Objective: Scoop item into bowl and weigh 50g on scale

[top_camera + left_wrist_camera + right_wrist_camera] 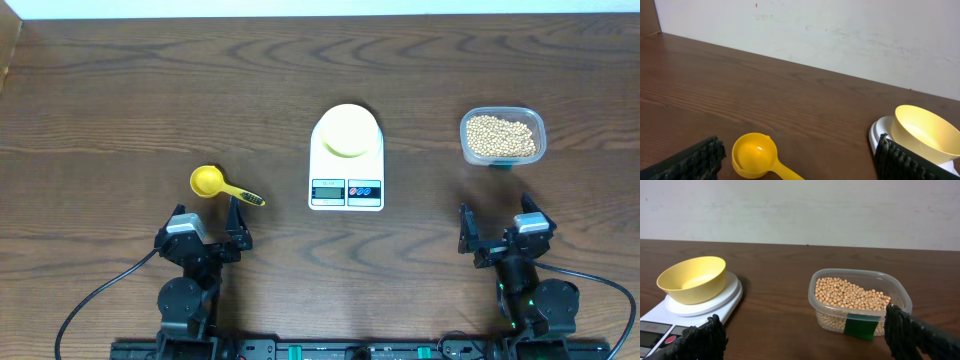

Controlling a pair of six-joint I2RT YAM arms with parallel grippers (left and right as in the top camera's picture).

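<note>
Lying ahead of right jaws, beans (852, 294), seemingly apart

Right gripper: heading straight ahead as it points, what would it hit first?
Most likely the white wall, straight ahead of the right gripper; depth is uncertain.

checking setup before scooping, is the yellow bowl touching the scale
Touching. The right wrist view shows the pale-yellow bowl resting on the white scale, its base on the round platform with no gap beneath.
</note>
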